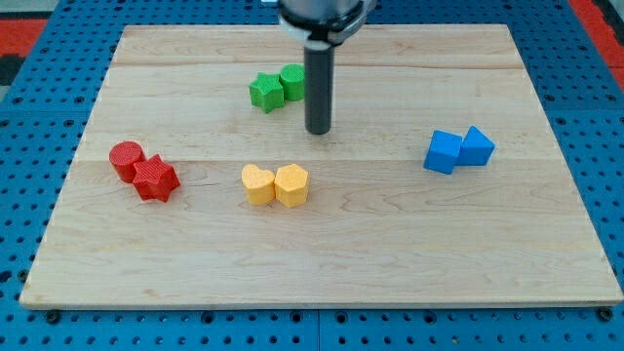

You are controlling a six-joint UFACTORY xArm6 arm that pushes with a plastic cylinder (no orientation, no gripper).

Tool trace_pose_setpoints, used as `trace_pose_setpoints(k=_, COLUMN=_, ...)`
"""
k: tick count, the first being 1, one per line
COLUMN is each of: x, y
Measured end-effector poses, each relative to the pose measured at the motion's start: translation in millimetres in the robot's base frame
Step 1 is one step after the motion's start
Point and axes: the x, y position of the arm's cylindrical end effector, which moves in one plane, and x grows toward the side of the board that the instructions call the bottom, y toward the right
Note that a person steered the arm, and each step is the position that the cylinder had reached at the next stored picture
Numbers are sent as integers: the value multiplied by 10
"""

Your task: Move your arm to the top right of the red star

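Right now my tip (318,131), bare rod w/ nothing grasped, sits just right of green blocks (277,88), well apart from red star (155,179) at board's (390,253) left, touching red cylinder (125,158).

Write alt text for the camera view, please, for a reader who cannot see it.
My tip rests on a wooden board, just right of two green blocks. A red star touching a red cylinder lies far left; yellow blocks centre, blue blocks right.
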Motion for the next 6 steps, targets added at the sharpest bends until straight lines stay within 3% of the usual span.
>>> trace_pose_setpoints(k=1, x=300, y=-274)
trace_pose_setpoints(k=3, x=49, y=-1068)
trace_pose_setpoints(k=6, x=-270, y=-1307)
